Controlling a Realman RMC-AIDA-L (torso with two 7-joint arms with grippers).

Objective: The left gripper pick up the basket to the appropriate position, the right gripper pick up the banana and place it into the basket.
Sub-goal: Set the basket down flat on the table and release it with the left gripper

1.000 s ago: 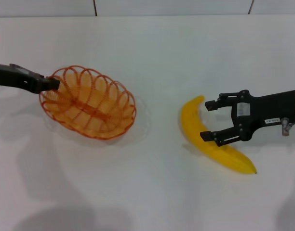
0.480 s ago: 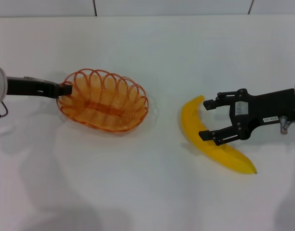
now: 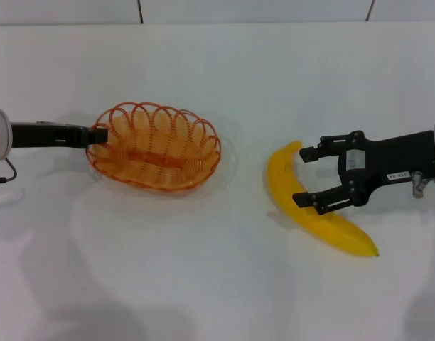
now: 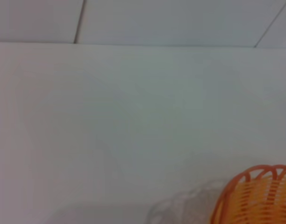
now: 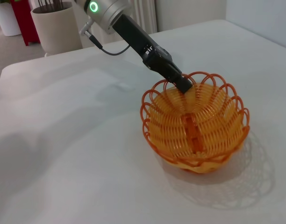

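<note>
The orange wire basket [image 3: 155,145] sits left of centre on the white table. My left gripper [image 3: 98,133] is shut on its left rim. I cannot tell whether the basket rests on the table or hangs just above it. The right wrist view shows the basket [image 5: 196,123] with the left gripper [image 5: 182,85] pinching its rim. The left wrist view shows only a piece of the basket's rim [image 4: 255,196]. The yellow banana [image 3: 338,229] lies on the table at the right. My right gripper [image 3: 303,177] is open over the banana's upper half, one finger near its tip and one across its middle.
The white table [image 3: 217,284] has bare surface between basket and banana and along the front. A tiled wall [image 3: 253,11] runs behind the table's far edge. In the right wrist view, a beige planter [image 5: 52,23] and a red pot [image 5: 24,14] stand beyond the table.
My left gripper has carried the basket to the right, toward the table's middle, and levelled it. The right gripper and the banana have stayed almost still.
</note>
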